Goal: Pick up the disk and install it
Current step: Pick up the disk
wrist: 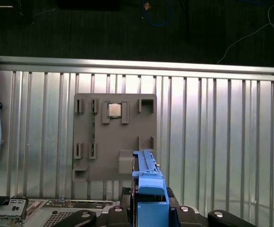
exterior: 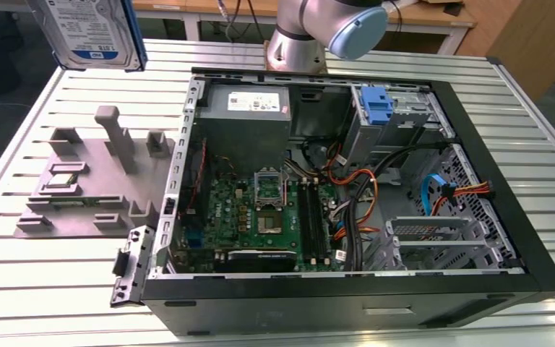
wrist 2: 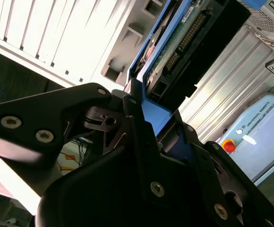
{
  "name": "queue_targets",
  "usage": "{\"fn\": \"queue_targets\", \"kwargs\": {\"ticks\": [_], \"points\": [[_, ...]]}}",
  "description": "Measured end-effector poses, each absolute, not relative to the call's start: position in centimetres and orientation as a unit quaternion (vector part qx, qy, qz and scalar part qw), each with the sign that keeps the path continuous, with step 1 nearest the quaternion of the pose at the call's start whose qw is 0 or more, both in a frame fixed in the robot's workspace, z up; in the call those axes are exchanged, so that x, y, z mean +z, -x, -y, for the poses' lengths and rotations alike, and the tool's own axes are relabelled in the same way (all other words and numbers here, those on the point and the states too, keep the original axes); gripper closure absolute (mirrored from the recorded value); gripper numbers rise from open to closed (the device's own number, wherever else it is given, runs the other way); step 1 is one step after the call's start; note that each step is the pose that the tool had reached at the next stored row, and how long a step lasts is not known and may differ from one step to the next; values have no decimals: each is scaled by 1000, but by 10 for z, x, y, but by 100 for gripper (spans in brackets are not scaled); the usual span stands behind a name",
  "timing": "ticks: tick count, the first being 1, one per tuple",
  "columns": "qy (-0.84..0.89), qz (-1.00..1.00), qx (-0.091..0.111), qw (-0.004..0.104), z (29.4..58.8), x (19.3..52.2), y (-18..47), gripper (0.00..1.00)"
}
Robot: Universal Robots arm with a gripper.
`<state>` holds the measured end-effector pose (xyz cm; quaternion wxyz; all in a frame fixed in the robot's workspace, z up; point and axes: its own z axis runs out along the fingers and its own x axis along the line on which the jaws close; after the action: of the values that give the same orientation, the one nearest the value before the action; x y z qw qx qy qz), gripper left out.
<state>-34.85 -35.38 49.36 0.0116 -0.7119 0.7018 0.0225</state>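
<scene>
The disk (exterior: 89,32), a flat silver-grey slab with a blue-and-white label and blue plastic rails, hangs in the air over the ribbed metal desk (exterior: 27,289), to the exterior view's left of the open black case (exterior: 355,289). The black gripper (wrist 2: 155,118) clamps its blue edges. A grey slotted plastic holder (exterior: 75,210) lies beside the case.

Silver-grey disk (exterior: 89,25) (blue-and-white label (exterior: 97,52), blue rails (exterior: 136,36)); grey ribbed table (exterior: 46,278); black case (exterior: 355,307)

This looks like a robotics lab or workshop. A robot arm (exterior: 302,32) stands at a slatted aluminium bench (exterior: 46,289) that carries an open computer case (exterior: 306,300) and a grey parts fixture (exterior: 66,213). A teach pendant (wrist 2: 264,137) with a red stop button lies on the bench, and wooden desks (exterior: 191,6) stand behind.
</scene>
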Motion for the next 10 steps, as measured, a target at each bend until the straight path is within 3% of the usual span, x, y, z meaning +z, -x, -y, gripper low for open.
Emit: {"fn": "queue_targets", "kwargs": {"ticks": [10], "points": [[712, -702, 22, 11, 356, 494, 348, 64]]}}
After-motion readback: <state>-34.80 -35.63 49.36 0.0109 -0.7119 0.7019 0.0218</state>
